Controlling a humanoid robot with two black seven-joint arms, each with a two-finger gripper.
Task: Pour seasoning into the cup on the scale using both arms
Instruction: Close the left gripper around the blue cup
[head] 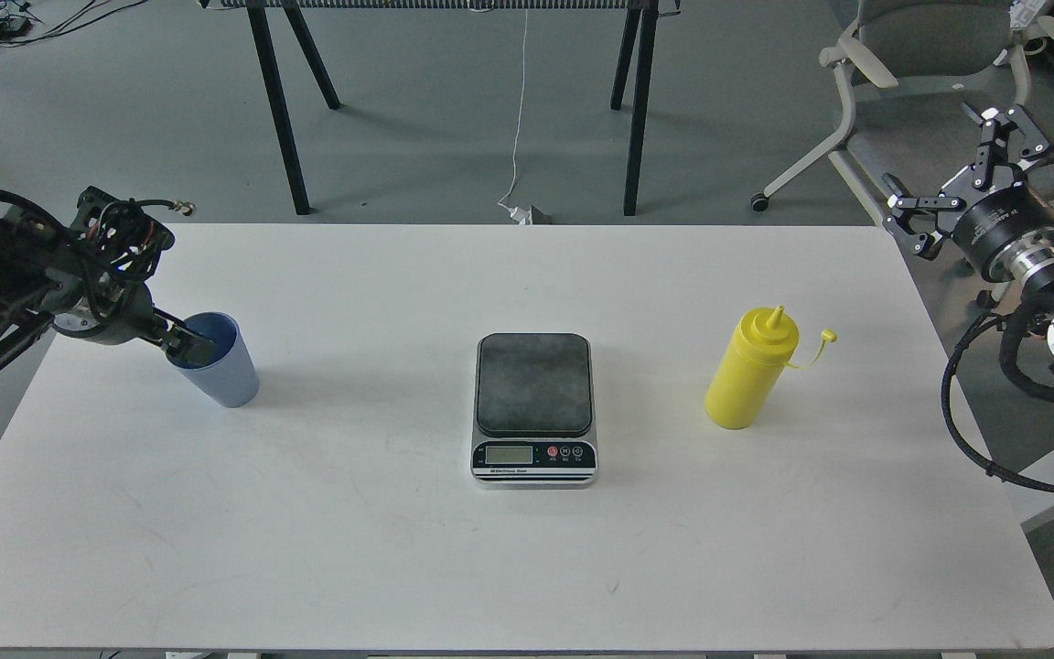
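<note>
Three things sit on the white tabletop (399,567) in the head view: the cup, the scale and the seasoning bottle. The scale (534,408) lies flat at the centre, its dark platform bare and its display and round buttons facing six o'clock. Out at nine o'clock from it, well apart, stands the light blue cup (220,368), upright. The left pincer (187,342) reaches in from the left; one dark finger sits inside the cup's mouth at the rim, but whether it is clamped on the wall I cannot tell, since the other finger is hidden. At three o'clock from the scale, also well apart, the yellow seasoning bottle (753,379) stands upright on the tabletop, its small tethered cap hanging open off to the side of the nozzle. The right pincer (959,165) hangs in the air off the tabletop's right end, at about one o'clock from the bottle, its two fingers spread wide apart and touching nothing. A grey chair (911,64) stands behind it.
</note>
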